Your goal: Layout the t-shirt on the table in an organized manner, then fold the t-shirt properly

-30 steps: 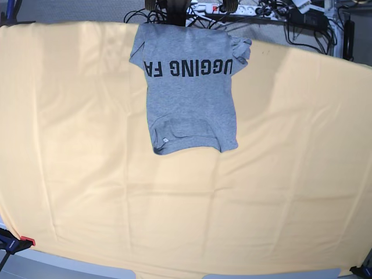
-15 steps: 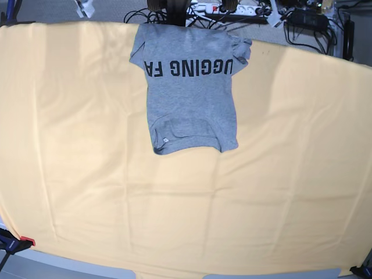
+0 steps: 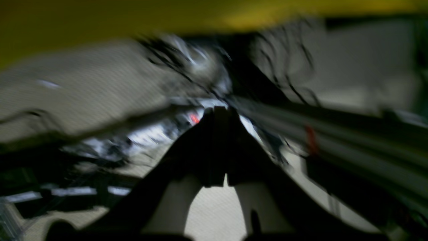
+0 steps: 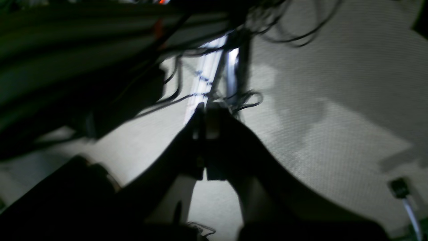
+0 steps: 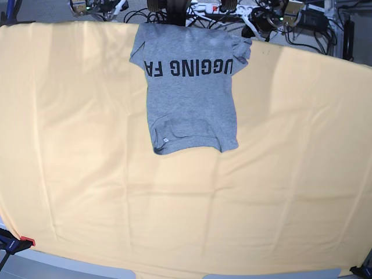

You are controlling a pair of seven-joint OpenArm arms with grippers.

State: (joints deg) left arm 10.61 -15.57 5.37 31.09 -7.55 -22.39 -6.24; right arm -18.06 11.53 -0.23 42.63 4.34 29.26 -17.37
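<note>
The grey t-shirt (image 5: 192, 99) lies on the pale yellow-orange table (image 5: 87, 174) at the far middle, its collar end toward the front and its hem at the far edge. Black lettering (image 5: 189, 68) reads upside down across the chest. Its right-hand sleeve (image 5: 241, 49) is bunched up. Both arms stay beyond the far edge: a bit of the right arm (image 5: 87, 6) at top left, a bit of the left arm (image 5: 273, 14) at top right. The left gripper (image 3: 219, 112) is shut on nothing over the floor. The right gripper (image 4: 205, 112) is also shut and empty.
Cables and a power strip (image 5: 203, 8) lie on the grey floor behind the table. A clamp (image 5: 17, 243) grips the cloth at the front left corner. The cloth shows faint crease lines (image 5: 174, 192) in front of the shirt.
Parts of both arms have come into the base view along the top edge, left and right of the shirt. The t-shirt has not moved.
</note>
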